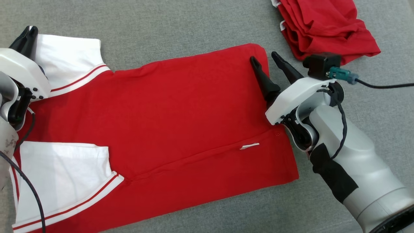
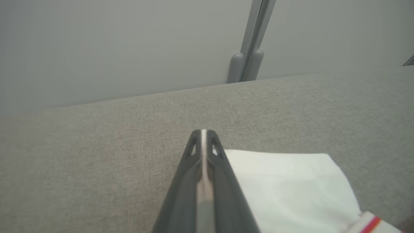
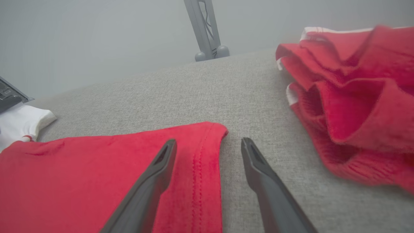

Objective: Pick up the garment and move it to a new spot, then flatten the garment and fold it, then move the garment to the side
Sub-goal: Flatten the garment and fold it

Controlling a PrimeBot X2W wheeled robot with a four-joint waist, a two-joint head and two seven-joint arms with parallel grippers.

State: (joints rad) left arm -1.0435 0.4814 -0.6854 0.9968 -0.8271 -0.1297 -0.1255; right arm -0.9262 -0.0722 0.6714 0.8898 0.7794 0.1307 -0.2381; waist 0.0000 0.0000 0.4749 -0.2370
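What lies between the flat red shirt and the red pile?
Bare grey surface, with one finger of the right gripper above it, in the right wrist view.

place: lab-like test bench; evidence: grey cloth-covered table [image 1: 194, 19]; bare grey wall [image 2: 97, 48]; metal stand [image 3: 207, 32]

A crumpled red pile [image 1: 326, 29] lies on grey upholstery [image 1: 181, 26].

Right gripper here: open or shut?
Open: the right gripper holds its fingers apart, one over the red shirt, one over the grey surface.
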